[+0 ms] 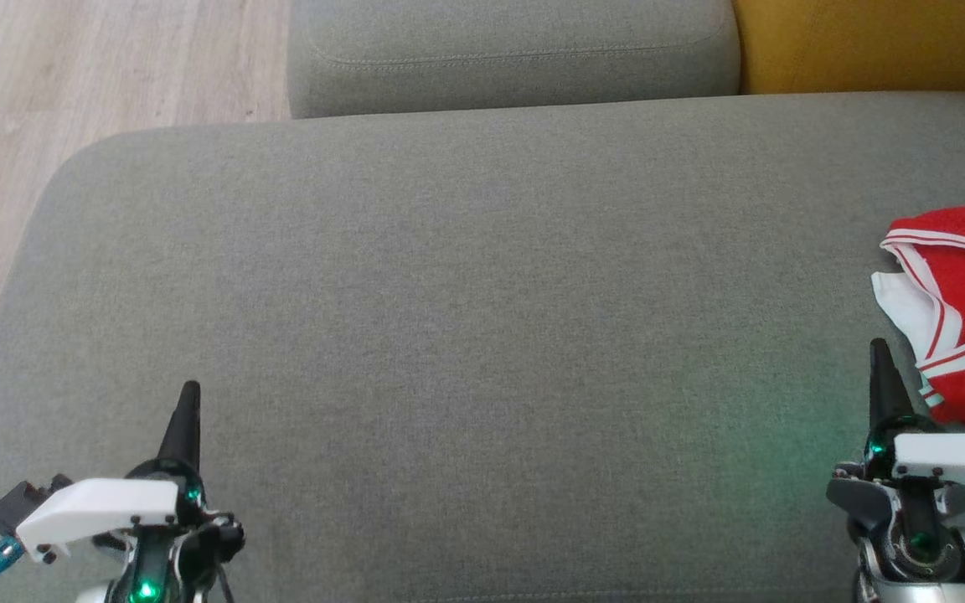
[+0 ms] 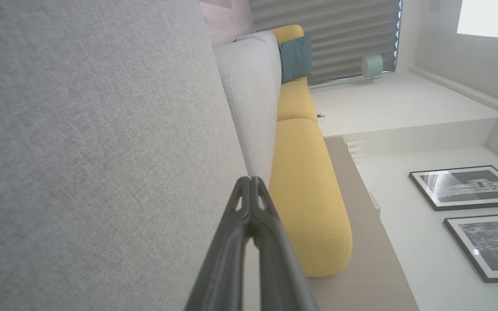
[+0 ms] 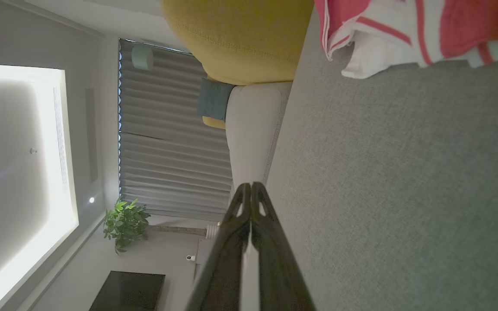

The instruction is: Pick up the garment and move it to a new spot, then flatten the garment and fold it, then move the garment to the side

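The garment (image 1: 964,310), a red mesh jersey with white sleeves and red-and-white striped trim, lies crumpled at the far right edge of the grey sofa seat (image 1: 482,335). The right wrist view catches the garment (image 3: 409,30) at its top right. My right gripper (image 1: 879,345) hovers just left of the bundle, fingers shut together and holding nothing; its tips (image 3: 250,186) meet in its wrist view. At the lower left, my left gripper (image 1: 189,389) is shut and empty above bare cushion, its tips (image 2: 249,180) pressed together.
A grey back cushion (image 1: 516,50) runs along the top, with a yellow cushion (image 1: 876,42) to its right. Wooden floor (image 1: 105,75) lies beyond the seat's left edge. The wrist views show a curtained window (image 3: 167,142), a potted plant (image 3: 126,222) and framed pictures (image 2: 467,186).
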